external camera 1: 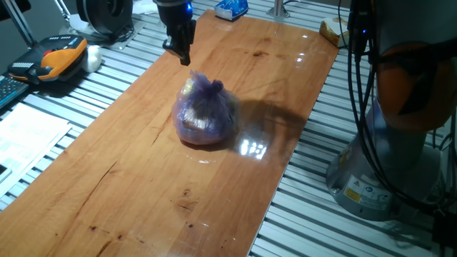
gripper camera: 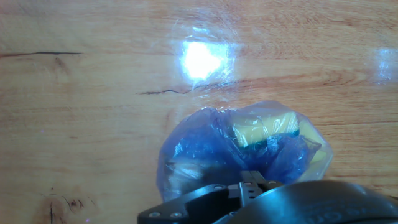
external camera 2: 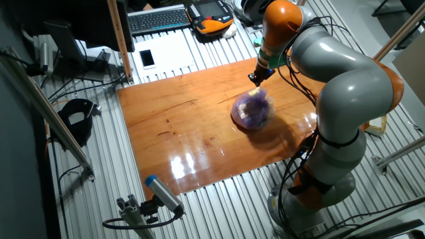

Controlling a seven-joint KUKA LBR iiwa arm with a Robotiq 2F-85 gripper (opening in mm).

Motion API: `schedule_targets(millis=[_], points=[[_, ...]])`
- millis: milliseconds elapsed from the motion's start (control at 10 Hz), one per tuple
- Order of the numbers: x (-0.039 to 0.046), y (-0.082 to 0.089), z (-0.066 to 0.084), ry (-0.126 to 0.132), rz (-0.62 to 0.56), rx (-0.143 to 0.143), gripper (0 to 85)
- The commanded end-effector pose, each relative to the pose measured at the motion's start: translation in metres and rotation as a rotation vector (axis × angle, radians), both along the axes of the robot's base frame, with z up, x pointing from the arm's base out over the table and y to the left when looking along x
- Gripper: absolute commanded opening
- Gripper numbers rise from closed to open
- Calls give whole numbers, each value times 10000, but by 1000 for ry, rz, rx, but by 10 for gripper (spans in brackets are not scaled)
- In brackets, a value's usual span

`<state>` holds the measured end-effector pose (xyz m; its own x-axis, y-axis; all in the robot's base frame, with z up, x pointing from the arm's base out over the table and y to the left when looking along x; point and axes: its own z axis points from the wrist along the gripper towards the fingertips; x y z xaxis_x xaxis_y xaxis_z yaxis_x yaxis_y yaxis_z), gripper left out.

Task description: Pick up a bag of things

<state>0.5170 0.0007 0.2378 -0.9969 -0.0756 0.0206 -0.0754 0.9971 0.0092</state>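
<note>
i hover my gripper (external camera 1: 184,56) at the bag of things' (external camera 1: 205,112) eleven o'clock, fingers closed, and should centre over its twisted top before descending.

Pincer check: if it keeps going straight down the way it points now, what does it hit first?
Probably the knotted top of the bag; the pincer hangs just above and slightly behind it, so it could graze past onto the wooden table. Depth is unclear.

one bag of things (external camera 1: 205,108), one end effector (external camera 1: 183,56), one wooden table (external camera 1: 128,178)
</note>
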Motion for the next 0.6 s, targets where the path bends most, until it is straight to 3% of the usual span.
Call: schedule_targets(millis=[0,500], points=[[0,1,1,0,0,0,0],[-32,-5,4,-11,3,-1,0]])
